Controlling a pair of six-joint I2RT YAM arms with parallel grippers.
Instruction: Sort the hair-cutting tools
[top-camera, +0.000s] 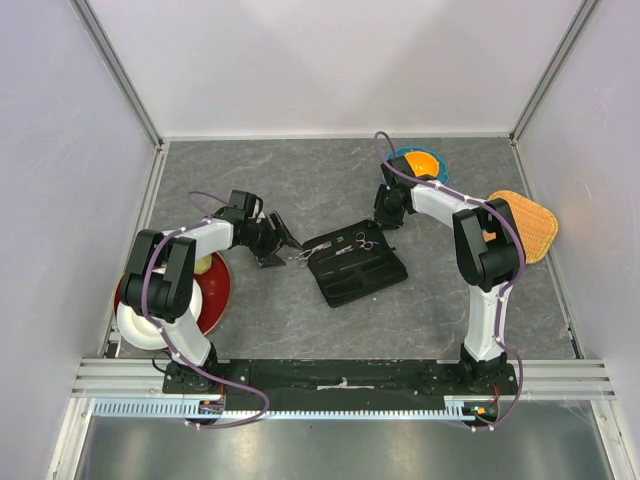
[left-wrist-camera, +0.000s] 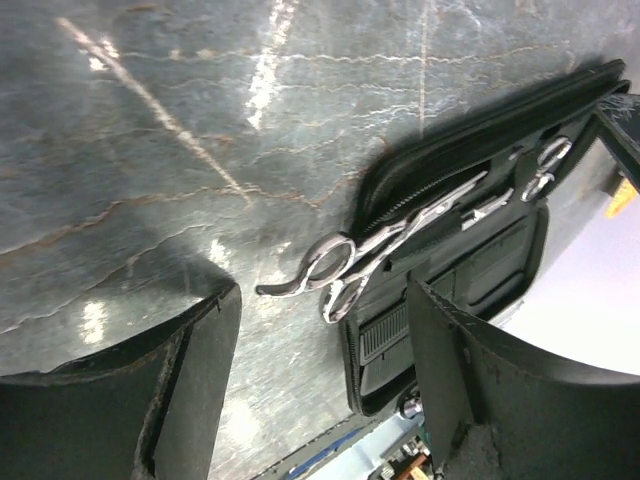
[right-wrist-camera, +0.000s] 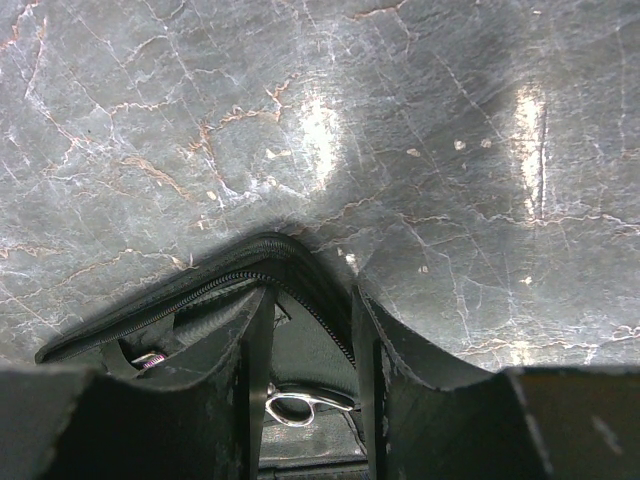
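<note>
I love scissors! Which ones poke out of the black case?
The scissors nearest the left gripper: their loops stick out past the case's edge. The other scissors lie fully inside it.

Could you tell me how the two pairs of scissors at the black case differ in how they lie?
The left scissors overhang the edge of the open black case, finger loops out over the table; the right scissors lie wholly inside it. The left scissors' loops point toward the left gripper, the right scissors' toward the right gripper. Both are slim, silver and lying flat.
</note>
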